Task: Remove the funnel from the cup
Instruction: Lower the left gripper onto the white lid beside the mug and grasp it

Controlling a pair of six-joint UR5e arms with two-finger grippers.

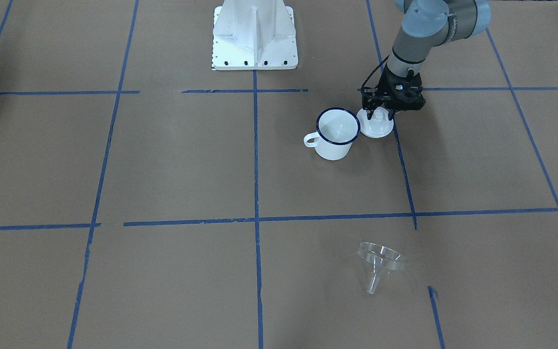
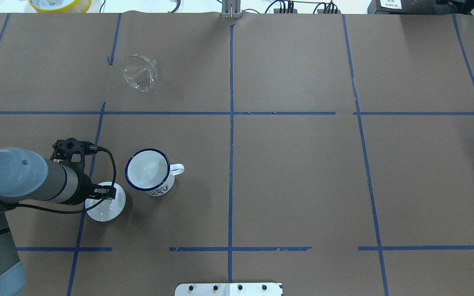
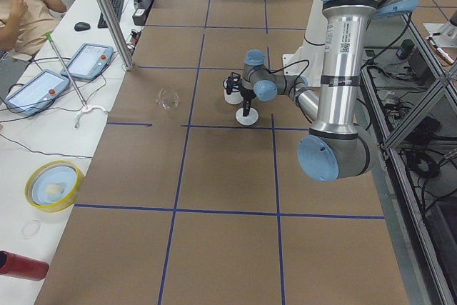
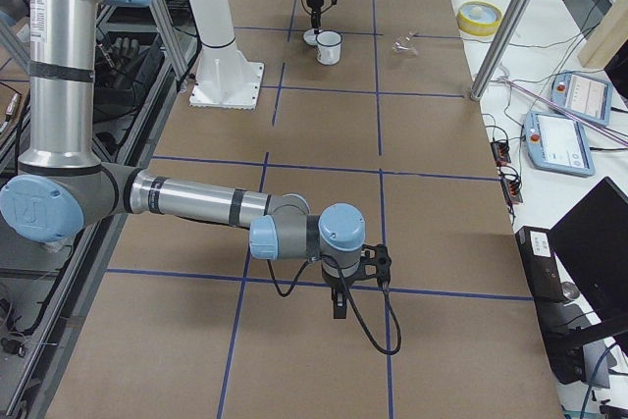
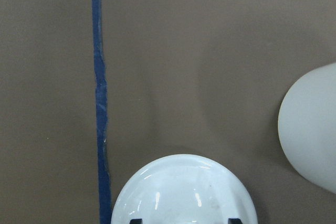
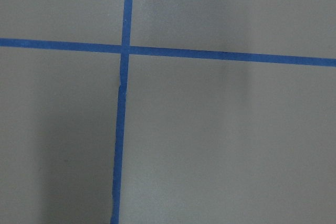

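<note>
The clear funnel [image 1: 378, 261] lies on its side on the brown table, far from the cup, also in the overhead view [image 2: 139, 73]. The cup [image 1: 337, 133] is a white enamel mug with a dark blue rim, standing upright and empty [image 2: 148, 170]. My left gripper [image 1: 379, 115] is low over a round white knobbed lid [image 1: 376, 128] that rests on the table beside the cup. Its fingers stand apart on either side of the knob. The left wrist view shows the lid [image 5: 184, 192] and the cup's side [image 5: 312, 129]. My right gripper [image 4: 340, 306] hovers over the table far from both; I cannot tell whether it is open or closed.
The robot's white base [image 1: 255, 36] stands at the table's edge behind the cup. Blue tape lines [image 2: 231, 123] cross the table. A yellow bowl [image 2: 60, 4] sits beyond the far edge. An operator [image 3: 21, 5] and tablets are beside the table.
</note>
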